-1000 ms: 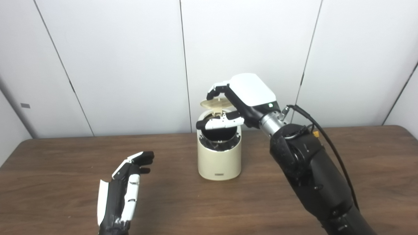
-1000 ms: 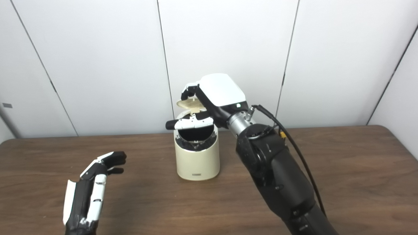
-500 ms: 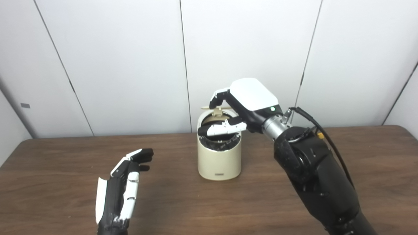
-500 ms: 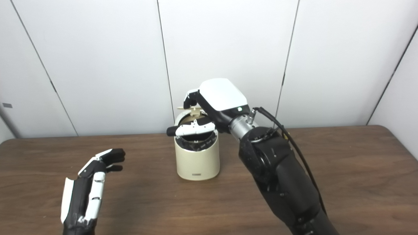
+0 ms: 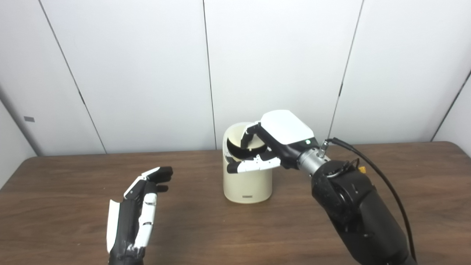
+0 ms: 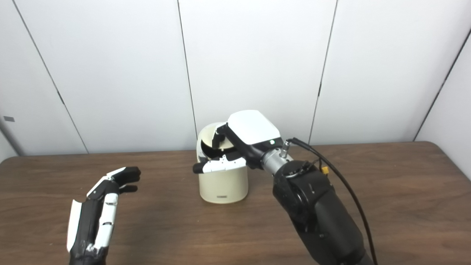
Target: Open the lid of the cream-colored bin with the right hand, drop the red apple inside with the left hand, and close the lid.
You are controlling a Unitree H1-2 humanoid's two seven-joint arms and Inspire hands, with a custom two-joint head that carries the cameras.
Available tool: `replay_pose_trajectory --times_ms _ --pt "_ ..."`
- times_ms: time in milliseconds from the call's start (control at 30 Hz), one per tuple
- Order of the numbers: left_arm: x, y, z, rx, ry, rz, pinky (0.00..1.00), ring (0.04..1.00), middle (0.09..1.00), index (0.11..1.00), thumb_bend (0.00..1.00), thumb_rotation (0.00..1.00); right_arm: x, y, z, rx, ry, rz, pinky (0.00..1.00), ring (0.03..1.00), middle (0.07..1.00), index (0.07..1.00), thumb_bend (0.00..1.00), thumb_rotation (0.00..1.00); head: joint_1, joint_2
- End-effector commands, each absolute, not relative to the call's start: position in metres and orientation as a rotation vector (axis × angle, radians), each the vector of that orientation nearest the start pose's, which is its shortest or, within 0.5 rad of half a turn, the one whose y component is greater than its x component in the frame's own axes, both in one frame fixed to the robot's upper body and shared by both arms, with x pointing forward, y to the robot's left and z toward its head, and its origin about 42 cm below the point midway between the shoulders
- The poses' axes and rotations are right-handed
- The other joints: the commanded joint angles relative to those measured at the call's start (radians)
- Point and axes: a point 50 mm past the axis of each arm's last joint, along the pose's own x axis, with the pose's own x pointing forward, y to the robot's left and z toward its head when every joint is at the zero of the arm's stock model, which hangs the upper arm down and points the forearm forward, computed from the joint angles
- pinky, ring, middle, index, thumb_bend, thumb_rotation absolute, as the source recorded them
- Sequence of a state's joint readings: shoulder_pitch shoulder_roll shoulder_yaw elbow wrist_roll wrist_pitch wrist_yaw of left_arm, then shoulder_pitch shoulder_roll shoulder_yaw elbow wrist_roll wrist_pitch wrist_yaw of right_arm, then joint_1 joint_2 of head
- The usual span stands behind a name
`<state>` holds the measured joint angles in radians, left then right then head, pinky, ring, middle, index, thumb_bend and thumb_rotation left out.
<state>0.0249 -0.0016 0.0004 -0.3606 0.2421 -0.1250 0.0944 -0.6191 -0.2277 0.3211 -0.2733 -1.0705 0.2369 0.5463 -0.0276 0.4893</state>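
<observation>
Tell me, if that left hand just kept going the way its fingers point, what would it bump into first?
Probably the bin: the left hand's fingers point right, toward it, though depth is unclear.

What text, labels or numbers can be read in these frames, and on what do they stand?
None is legible.
Cream-colored bin: a small dark label near its base, too small and blurred to read.
Left wall panel: a small grey plate, with no readable characters.

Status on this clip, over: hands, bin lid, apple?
Right hand on the lid, pressing it into the bin mouth, not fully flat. Left hand open, empty, well above the table. No apple visible; nothing obstructing.
</observation>
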Motion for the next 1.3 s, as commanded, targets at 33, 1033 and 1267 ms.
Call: replay_pose_trajectory --times_ms 33,1033,1267 --pt "0.257 0.211 0.211 0.219 -0.526 0.127 0.66 0.723 0.73 0.717 0.32 0.92 0.382 -0.143 0.34 -1.359 -0.482 0.209 0.8 0.772 0.685 0.66 0.86 0.96 0.0 0.009" --pt "0.245 0.21 0.227 0.263 -0.532 0.141 0.61 0.686 0.706 0.695 0.33 0.95 0.368 -0.149 0.299 -1.351 -0.405 0.307 0.81 0.815 0.739 0.75 0.85 0.91 0.022 0.08" --pt "0.245 0.208 0.23 0.268 -0.527 0.146 0.61 0.684 0.706 0.696 0.33 0.95 0.367 -0.139 0.278 -1.537 -0.319 0.39 0.83 0.765 0.662 0.669 0.87 0.91 0.024 0.087"
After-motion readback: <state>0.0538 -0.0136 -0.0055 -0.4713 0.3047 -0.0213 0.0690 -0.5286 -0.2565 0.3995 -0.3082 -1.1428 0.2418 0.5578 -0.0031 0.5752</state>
